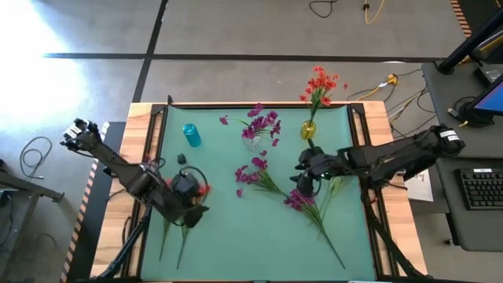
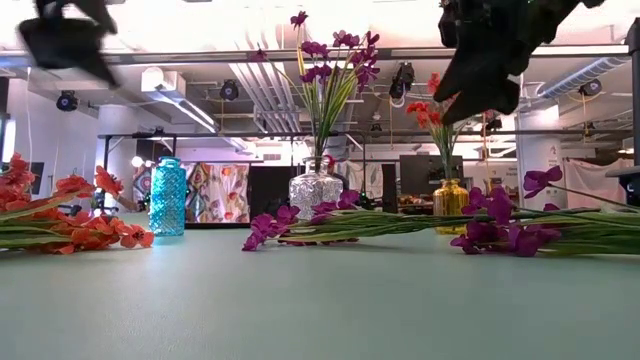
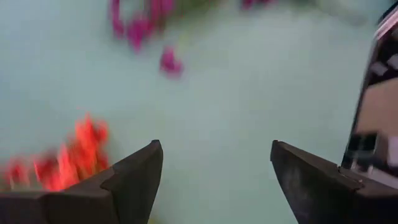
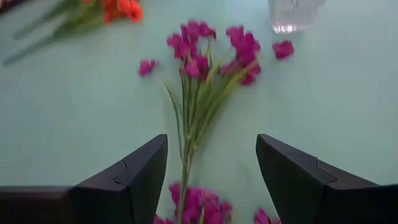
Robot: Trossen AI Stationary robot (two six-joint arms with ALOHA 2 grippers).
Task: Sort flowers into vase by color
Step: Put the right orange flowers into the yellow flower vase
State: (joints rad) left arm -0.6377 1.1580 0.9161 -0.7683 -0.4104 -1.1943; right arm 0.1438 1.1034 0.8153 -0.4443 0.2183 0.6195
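Two magenta flower stems lie flat on the green mat, one (image 1: 253, 173) mid-table and one (image 1: 300, 201) nearer. Orange-red flowers (image 1: 201, 189) lie at the left, their stems (image 1: 167, 236) pointing to the near edge. A clear glass vase (image 1: 253, 142) holds magenta flowers, and a yellow vase (image 1: 308, 130) holds orange-red ones (image 1: 318, 85). A blue vase (image 1: 191, 135) stands with nothing showing in it. My left gripper (image 3: 214, 149) hovers open beside the orange-red flowers (image 3: 62, 162). My right gripper (image 4: 211, 143) hovers open above the magenta stems (image 4: 199, 68).
The three vases stand in a row along the far half of the mat. Loose magenta blossoms (image 4: 147, 66) lie on the mat. The mat's black frame (image 1: 154, 157) and wooden edges bound it. Bare mat (image 1: 244, 244) lies toward the near edge between the stems.
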